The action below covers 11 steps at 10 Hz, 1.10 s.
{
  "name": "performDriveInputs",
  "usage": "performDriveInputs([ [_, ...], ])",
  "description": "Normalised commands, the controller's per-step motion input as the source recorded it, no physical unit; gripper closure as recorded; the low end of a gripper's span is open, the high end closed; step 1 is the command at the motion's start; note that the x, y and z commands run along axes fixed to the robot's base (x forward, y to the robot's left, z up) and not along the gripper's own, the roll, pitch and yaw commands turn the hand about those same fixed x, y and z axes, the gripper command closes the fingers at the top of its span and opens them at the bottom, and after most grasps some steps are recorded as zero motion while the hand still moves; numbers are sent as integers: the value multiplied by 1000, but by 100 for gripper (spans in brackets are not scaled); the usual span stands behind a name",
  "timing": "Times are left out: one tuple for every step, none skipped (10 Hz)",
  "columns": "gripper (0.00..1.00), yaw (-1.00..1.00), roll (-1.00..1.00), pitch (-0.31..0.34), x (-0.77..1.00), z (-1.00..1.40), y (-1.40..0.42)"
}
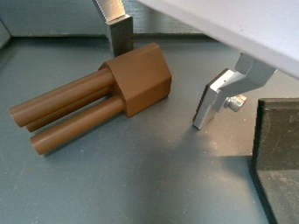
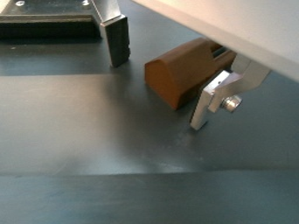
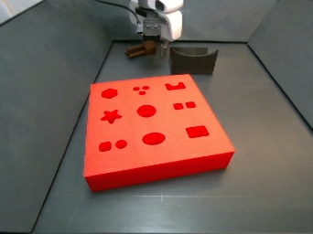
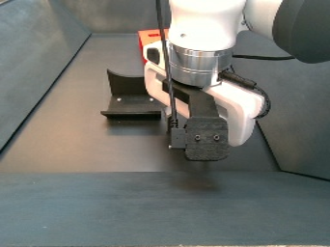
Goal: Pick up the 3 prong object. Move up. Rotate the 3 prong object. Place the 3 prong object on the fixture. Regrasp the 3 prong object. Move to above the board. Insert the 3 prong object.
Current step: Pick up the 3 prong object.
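Between the two fingers (image 1: 118,37) of the gripper (image 1: 163,74) lies the 3 prong object (image 1: 100,101), flat on the grey floor with its blocky head in the gap and its prongs pointing away. The jaws stand spread, one plate on each side of the head and neither clearly touching it, so nothing is grasped yet. I judge this to be the first step, the pick-up, with the gripper already low around the piece. The next move calls for closing squarely on the head, then lifting straight up.

Just beside the gripper stands the fixture (image 3: 193,58), its notch bare; a dark corner of it shows in a wrist view. Further off, well apart from the gripper, the board (image 3: 146,155) lies flat, and every cutout in it is unfilled, including the three small holes (image 3: 141,89).
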Motion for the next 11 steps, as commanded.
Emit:
performDriveInputs([
  [0,0,0,27,3,0,0],
  [0,0,4,0,6,0,0],
  [0,0,0,-90,-234,-171,0],
  [100,0,0,0,0,0,0],
  [100,0,0,0,0,0,0],
  [100,0,0,0,0,0,0],
  [100,0,0,0,0,0,0],
  [100,0,0,0,0,0,0],
  [100,0,0,0,0,0,0],
  [100,0,0,0,0,0,0],
  [100,0,0,0,0,0,0],
])
